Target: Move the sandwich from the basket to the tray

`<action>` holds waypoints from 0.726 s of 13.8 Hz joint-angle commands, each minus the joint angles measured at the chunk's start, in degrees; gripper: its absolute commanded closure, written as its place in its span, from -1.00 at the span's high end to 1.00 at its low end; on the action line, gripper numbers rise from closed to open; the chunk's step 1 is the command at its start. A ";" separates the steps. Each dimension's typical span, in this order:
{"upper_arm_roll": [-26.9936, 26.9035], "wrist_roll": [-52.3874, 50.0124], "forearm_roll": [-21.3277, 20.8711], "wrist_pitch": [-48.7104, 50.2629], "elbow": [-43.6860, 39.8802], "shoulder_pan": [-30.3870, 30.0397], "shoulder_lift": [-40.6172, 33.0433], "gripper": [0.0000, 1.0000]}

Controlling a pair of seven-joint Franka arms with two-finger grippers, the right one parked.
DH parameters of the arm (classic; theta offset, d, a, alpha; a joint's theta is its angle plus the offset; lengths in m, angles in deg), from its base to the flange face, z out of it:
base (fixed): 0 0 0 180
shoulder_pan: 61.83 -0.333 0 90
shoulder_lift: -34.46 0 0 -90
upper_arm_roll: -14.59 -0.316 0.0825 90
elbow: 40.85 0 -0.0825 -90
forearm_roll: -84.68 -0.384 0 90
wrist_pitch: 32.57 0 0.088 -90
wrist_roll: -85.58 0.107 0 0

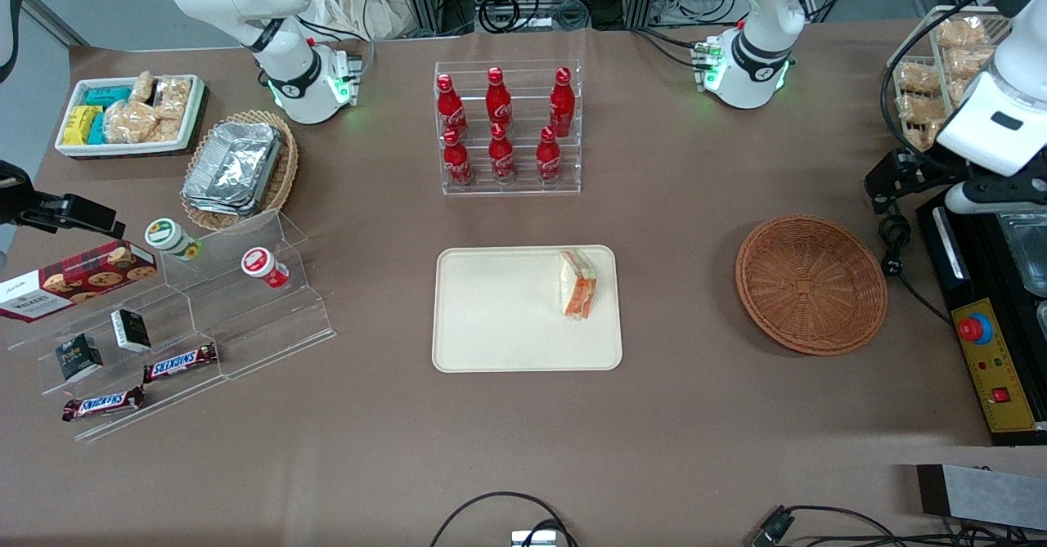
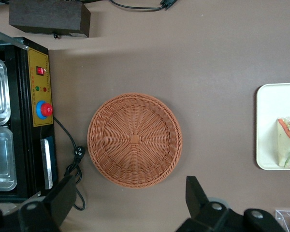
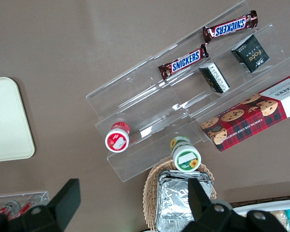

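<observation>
Sandwich [image 1: 577,284] is on the beige tray [image 1: 491,318], lying near the tray edge closest to the working arm's end, orange and green filling visible at the cut edge. In the left wrist view the sandwich [image 2: 288,149] shows only partly, at the edge of the tray [image 2: 268,125].

Reddish-brown wicker basket [image 1: 811,283] sits on the brown table [image 1: 695,408], well apart from the tray toward the working arm's end. Nothing in it; the wrist view shows the bare woven bottom of the basket [image 2: 134,139].

Left gripper [image 2: 128,203] hangs above the table at the working arm's end, looking straight down with the basket between its fingers' lines of sight. Fingers [image 2: 198,195] are spread wide and hold nothing. In the front view the arm's white body and black gripper show at that end, above a black control box [image 1: 990,367] with a red button.

Also on the table: acrylic rack with 6 red Coca-Cola bottles [image 1: 501,130], farther from the front camera than the tray.
</observation>
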 commanded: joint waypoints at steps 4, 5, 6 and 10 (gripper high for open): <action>-4.25 8.90 6.17 2.52 1.31 0.27 -4.12 1.00; -4.61 11.64 6.08 3.75 1.04 0.27 -4.38 1.00; -5.05 12.36 6.00 5.16 0.43 0.27 -4.56 1.00; -5.15 11.40 5.82 6.49 -0.37 0.53 -4.65 1.00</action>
